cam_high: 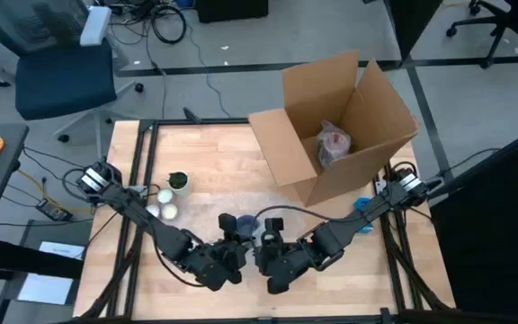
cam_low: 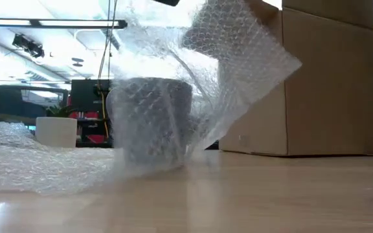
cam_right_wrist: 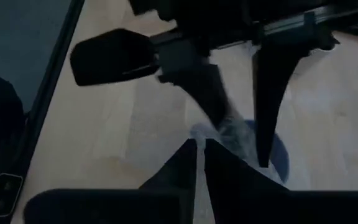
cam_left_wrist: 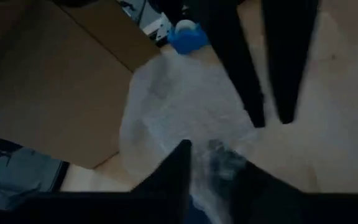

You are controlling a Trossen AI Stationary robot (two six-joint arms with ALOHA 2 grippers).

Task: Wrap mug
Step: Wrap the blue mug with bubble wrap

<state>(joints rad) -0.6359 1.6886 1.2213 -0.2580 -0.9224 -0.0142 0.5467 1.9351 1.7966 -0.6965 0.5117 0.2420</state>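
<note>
Bubble wrap (cam_low: 173, 97): nearest item, one clear sheet draped over the mug and spreading flat across the counter (cam_high: 214, 171) at the low view's near left, with a flap lifted high toward the box.

Mug (cam_low: 154, 120): dark, upright on the counter under the sheet, near the front edge and midway between my two arms. In my right wrist view a blue rim (cam_right_wrist: 272, 149) shows through the film.

My left tool (cam_left_wrist: 213, 162): over the mug from the left. Its dark fingers (cam_left_wrist: 173, 177) stand a little apart with a bunch of the film between them; I cannot tell whether they pinch it.

My right tool (cam_right_wrist: 199, 165): over the mug from the right, facing the left one. Fingers (cam_right_wrist: 225, 171) drawn nearly together, only a thin slit between them. Whether any film is caught there I cannot tell.

In the high view both tools, left (cam_high: 232, 247) and right (cam_high: 272, 247), meet at the same spot, just beside each other.

Cardboard box (cam_high: 335, 126): open, flaps up, at the counter's rear right, well apart from the mug. A pale wrapped bundle (cam_high: 334, 144) lies inside.

Blue tape dispenser (cam_high: 364, 203): on the counter at the box's front corner.

Small plant pot (cam_high: 178, 183): left of centre, green top.

Two white round cups (cam_high: 165, 202): just beside the pot.

Office chair (cam_high: 57, 54): on the floor beyond the rear left corner.
</note>
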